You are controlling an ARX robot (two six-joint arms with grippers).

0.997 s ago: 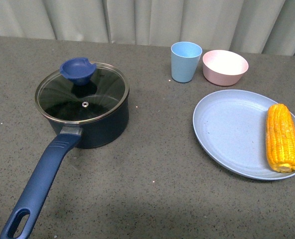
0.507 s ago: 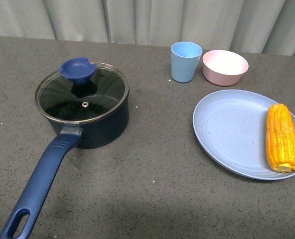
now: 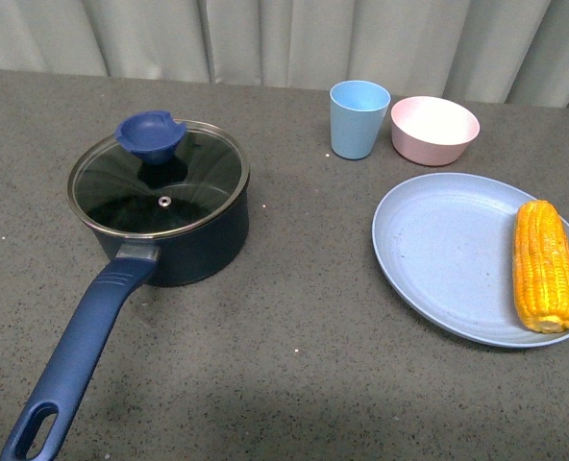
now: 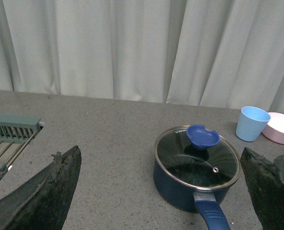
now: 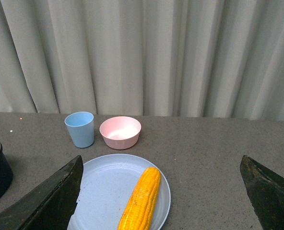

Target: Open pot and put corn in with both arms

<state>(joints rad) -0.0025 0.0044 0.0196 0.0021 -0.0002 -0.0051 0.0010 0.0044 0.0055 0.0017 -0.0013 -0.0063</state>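
Blue cup (image 3: 358, 119) beside pink bowl (image 3: 434, 130), blue plate (image 3: 429, 250) (nearer), perhaps a rack (image 4: 12, 125)

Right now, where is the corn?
In the front view the corn lies along the right edge of the blue plate, nearer than the pink bowl.
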